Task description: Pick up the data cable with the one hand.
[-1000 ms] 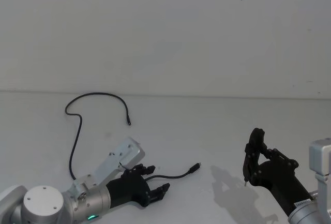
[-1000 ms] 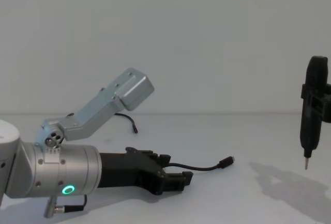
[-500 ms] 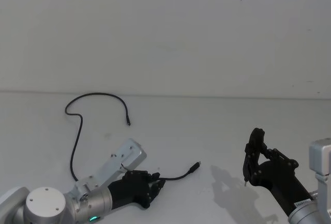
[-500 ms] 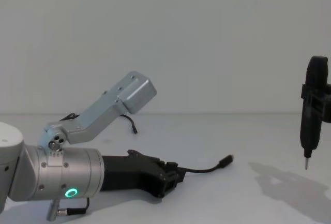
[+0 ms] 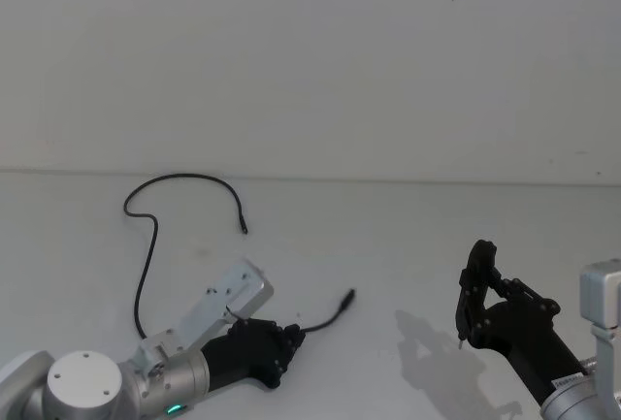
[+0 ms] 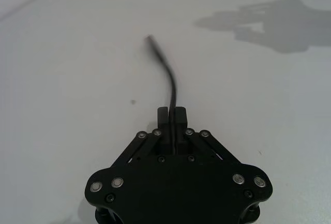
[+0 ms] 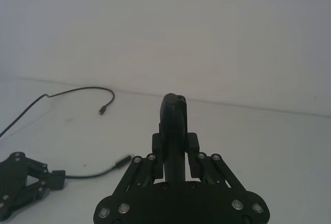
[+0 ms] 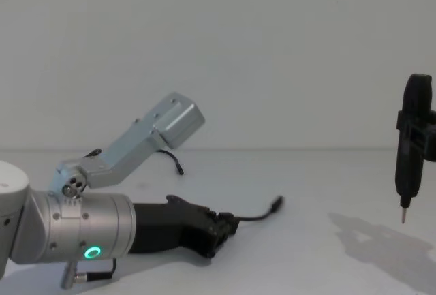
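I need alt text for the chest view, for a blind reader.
The left gripper, low over the table, is shut on a data cable whose free end curves rightward. At the right edge, the right gripper holds a screwdriver tip down.

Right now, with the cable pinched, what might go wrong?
The left hand pinches the thin cable by its fingertips near one plug; it may slip on lifting. The rest lies looped on the table past the arm and could snag. The right hand, holding a screwdriver, is parked apart.
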Robot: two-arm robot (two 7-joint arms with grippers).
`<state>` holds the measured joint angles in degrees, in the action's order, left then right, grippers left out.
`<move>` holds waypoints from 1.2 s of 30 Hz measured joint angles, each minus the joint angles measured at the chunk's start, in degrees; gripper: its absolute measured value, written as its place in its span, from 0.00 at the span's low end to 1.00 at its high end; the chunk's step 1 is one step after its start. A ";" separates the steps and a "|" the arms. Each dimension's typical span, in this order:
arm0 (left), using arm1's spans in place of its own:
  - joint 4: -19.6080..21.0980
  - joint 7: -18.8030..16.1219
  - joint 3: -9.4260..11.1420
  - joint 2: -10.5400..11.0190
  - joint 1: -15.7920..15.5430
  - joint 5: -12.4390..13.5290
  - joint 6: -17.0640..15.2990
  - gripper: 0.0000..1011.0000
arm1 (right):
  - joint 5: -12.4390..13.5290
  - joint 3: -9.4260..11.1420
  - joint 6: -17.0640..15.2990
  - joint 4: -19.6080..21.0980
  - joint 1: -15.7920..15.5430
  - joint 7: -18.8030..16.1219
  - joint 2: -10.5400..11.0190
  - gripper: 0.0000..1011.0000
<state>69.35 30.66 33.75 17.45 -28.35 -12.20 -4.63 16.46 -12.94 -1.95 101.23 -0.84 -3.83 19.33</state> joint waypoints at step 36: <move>24.33 6.95 -5.25 15.03 8.59 -5.33 1.80 0.05 | 0.00 0.00 0.00 0.00 -0.01 0.00 0.00 0.27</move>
<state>93.68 37.62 28.50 32.48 -19.75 -17.53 -2.84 16.46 -12.94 -1.95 101.23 -0.84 -3.83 19.34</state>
